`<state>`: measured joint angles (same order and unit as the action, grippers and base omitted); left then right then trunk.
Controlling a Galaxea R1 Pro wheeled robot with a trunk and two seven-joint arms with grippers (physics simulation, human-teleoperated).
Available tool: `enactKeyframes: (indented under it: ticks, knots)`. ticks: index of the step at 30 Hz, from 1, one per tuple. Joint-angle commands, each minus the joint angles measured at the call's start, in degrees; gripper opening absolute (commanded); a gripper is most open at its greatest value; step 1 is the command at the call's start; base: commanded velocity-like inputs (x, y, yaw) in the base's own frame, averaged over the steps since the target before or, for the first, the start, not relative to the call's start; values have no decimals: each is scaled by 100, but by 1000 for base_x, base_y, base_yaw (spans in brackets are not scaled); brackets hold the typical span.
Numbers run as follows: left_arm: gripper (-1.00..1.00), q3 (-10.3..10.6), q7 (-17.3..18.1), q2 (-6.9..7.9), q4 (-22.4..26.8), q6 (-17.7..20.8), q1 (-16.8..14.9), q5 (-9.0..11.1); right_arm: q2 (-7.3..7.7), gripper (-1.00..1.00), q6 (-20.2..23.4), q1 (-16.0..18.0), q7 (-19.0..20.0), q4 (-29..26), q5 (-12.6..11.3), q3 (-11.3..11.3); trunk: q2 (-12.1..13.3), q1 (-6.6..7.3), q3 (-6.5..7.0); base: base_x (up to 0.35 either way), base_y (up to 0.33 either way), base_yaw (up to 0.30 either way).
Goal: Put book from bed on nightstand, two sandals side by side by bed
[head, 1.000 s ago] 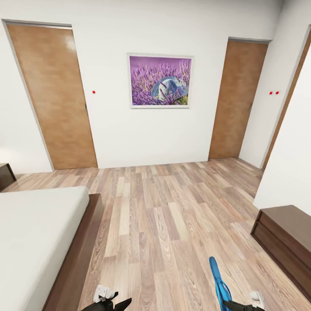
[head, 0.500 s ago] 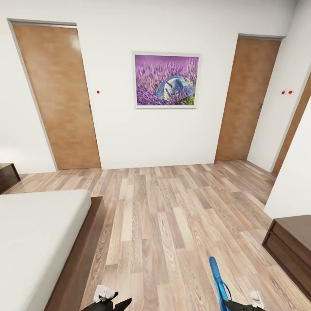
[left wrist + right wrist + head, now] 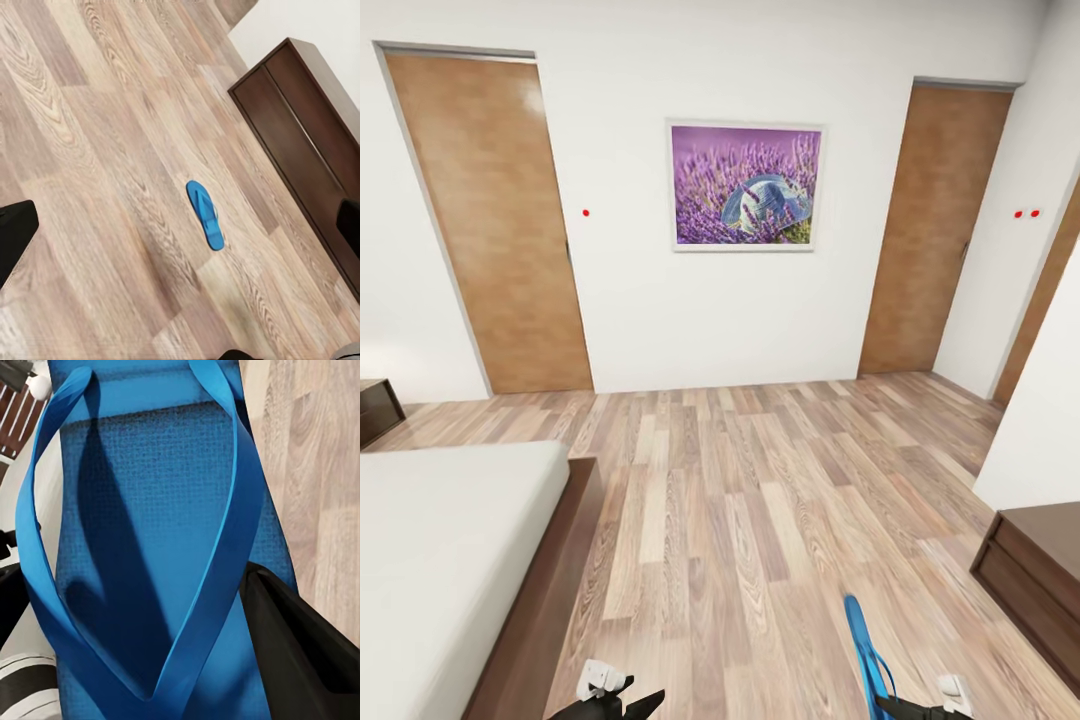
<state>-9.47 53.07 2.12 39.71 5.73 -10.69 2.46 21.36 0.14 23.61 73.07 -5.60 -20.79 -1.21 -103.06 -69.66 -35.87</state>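
My right gripper (image 3: 905,708) is shut on a bright blue sandal (image 3: 867,655), which sticks up at the bottom right of the head view. Up close, the sandal's sole and straps (image 3: 150,532) lie against one black finger (image 3: 300,652). The other blue sandal (image 3: 205,214) lies flat on the plank floor beside a long dark cabinet (image 3: 300,135). My left gripper (image 3: 622,705) is open above it, fingers (image 3: 15,236) far apart and empty. The bed (image 3: 450,560) with its pale mattress lies at the lower left. A nightstand (image 3: 378,408) stands beyond it. The book is out of view.
The long low dark-wood cabinet (image 3: 1035,580) stands at the lower right by a white wall. Two wooden doors (image 3: 495,220) (image 3: 935,220) and a lavender picture (image 3: 745,187) are on the far wall. Wood floor (image 3: 760,500) stretches between bed and cabinet.
The whole head view has shifted a little, so the camera moved. The sandal stays in my right gripper and both grippers hold the same pose.
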Motion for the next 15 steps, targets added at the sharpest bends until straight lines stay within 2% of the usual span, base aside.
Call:
enactKeyframes:
  ticks: [1,15]
  knots:
    - [100,-11,28,-1,1,60,-3,26,0,-100,13,4,15,2,4,-12,-3,-2,-6,283,0,0]
    - [100,-11,28,-1,1,60,-3,26,-9,-100,13,4,14,-3,4,-11,-3,-2,-6,322,0,0]
